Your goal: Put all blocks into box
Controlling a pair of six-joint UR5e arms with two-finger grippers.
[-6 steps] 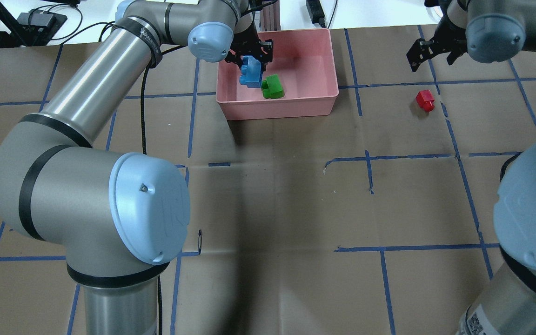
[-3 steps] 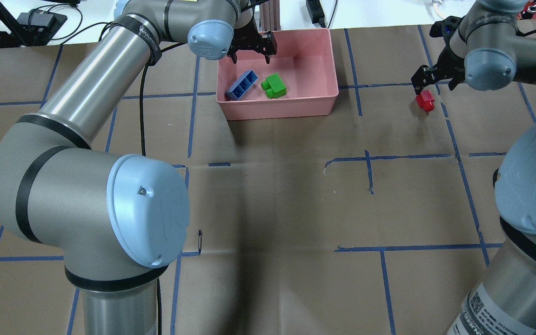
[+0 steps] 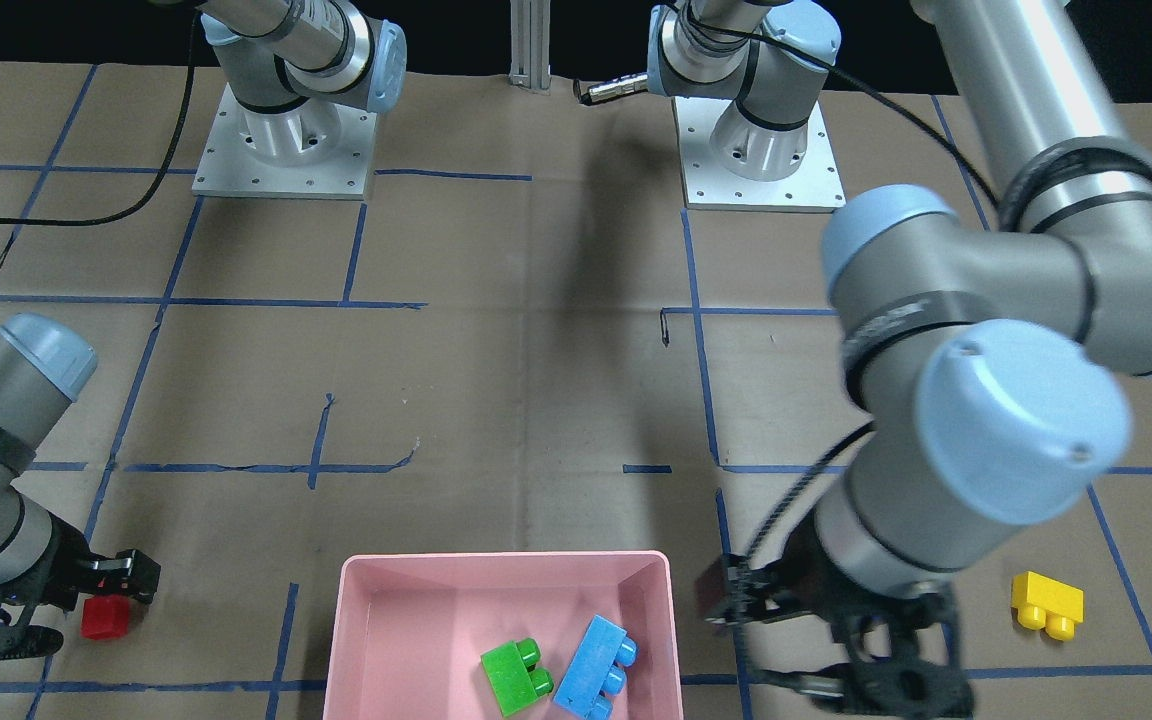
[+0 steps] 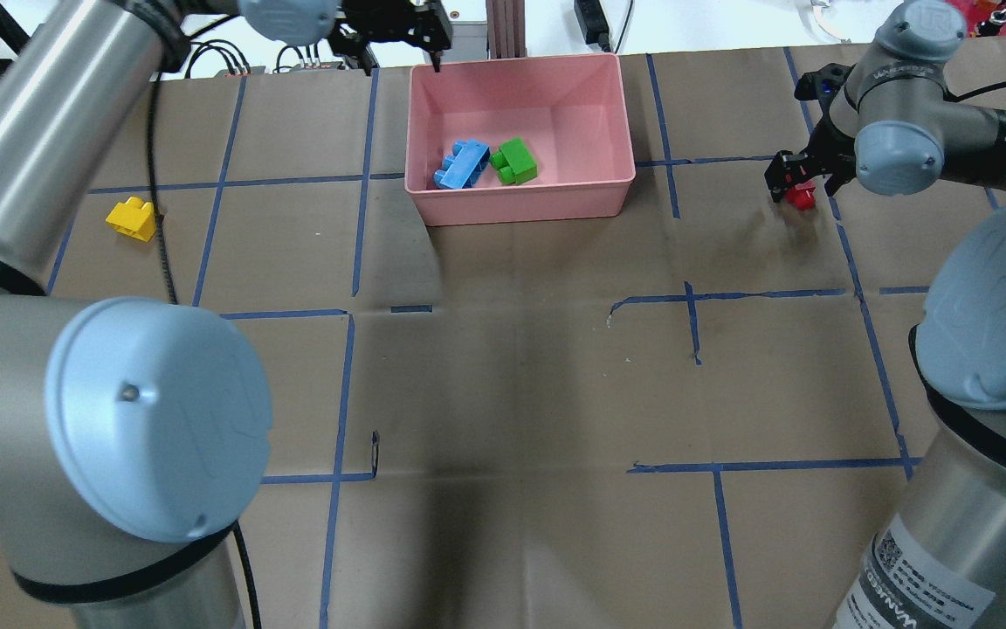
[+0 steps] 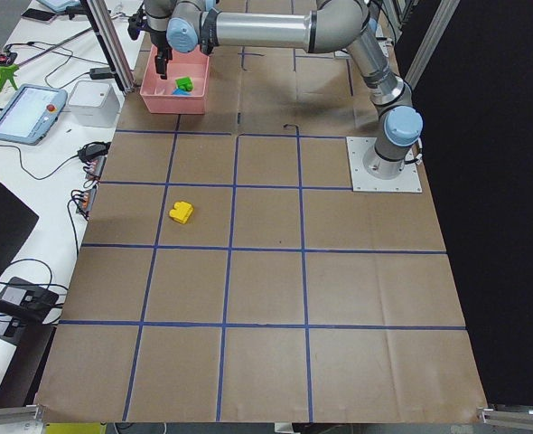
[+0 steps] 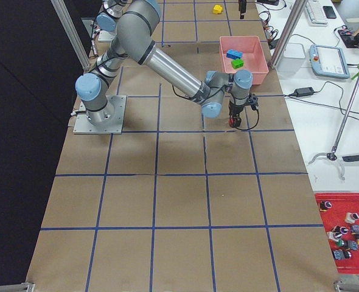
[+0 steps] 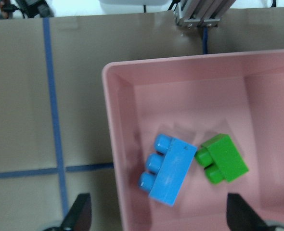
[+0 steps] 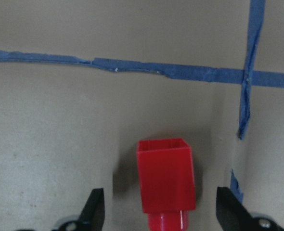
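Note:
The pink box [image 4: 608,188] stands at the table's far middle and holds the light-blue brick [image 4: 461,164] and the green brick [image 4: 514,162], side by side. Both also show in the left wrist view, blue [image 7: 170,169] and green [image 7: 225,159]. My left gripper [image 4: 403,44] is open and empty, above the box's far left corner. The red brick [image 4: 802,197] lies on the table right of the box. My right gripper [image 4: 799,182] is open and low, its fingers [image 8: 94,211] either side of the red brick [image 8: 166,180] with gaps. The yellow brick [image 4: 132,217] lies far left on the table.
The table is brown paper with a blue tape grid [image 4: 691,314]. An aluminium post [image 4: 507,26] and cables stand just behind the box. The yellow brick [image 3: 1046,603] sits just right of my left gripper in the front-facing view.
My left gripper let go of the blue brick, which now lies in the box, then rose and moved back and left. My right gripper came down around the red brick.

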